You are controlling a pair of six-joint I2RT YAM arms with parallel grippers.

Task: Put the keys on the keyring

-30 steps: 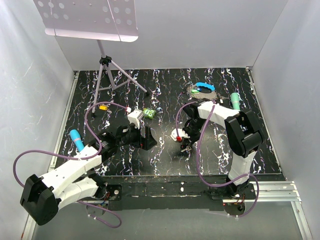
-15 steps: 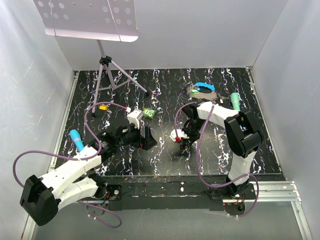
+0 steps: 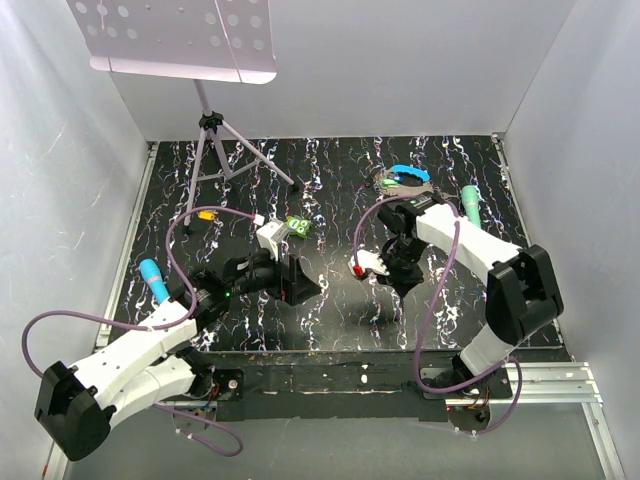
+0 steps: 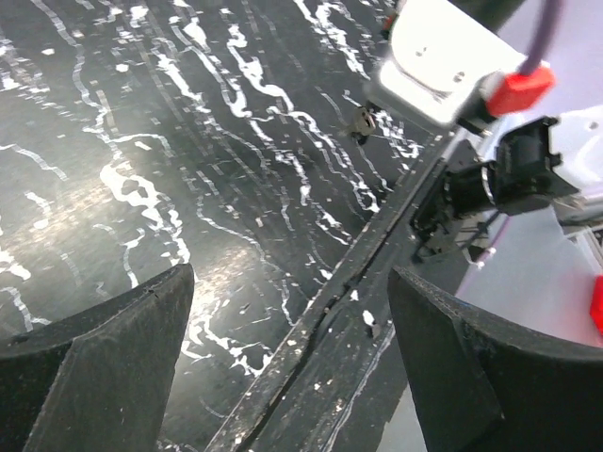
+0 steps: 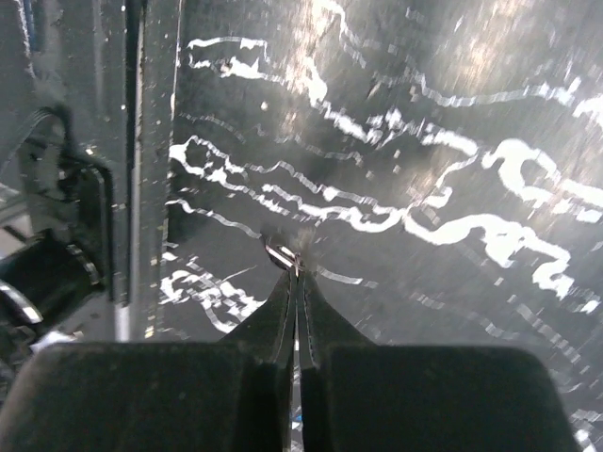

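Now right tool (image 5: 295,275) pinches key (image 5: 281,254), elbow bent; left tool (image 4: 292,282) agape.

Desk (image 3: 340,322) centre, between left hand (image 3: 300,280) and right hand (image 3: 408,282): bare, open passage. Front strip by the arm bases also bare. Back left: tripod (image 3: 213,150) legs block. Green lump (image 3: 298,227) sits near, behind the left hand. Back right crowded: keyring (image 3: 405,180) and teal marker (image 3: 470,203) near each other. Second marker (image 3: 153,280) lies at the left edge.
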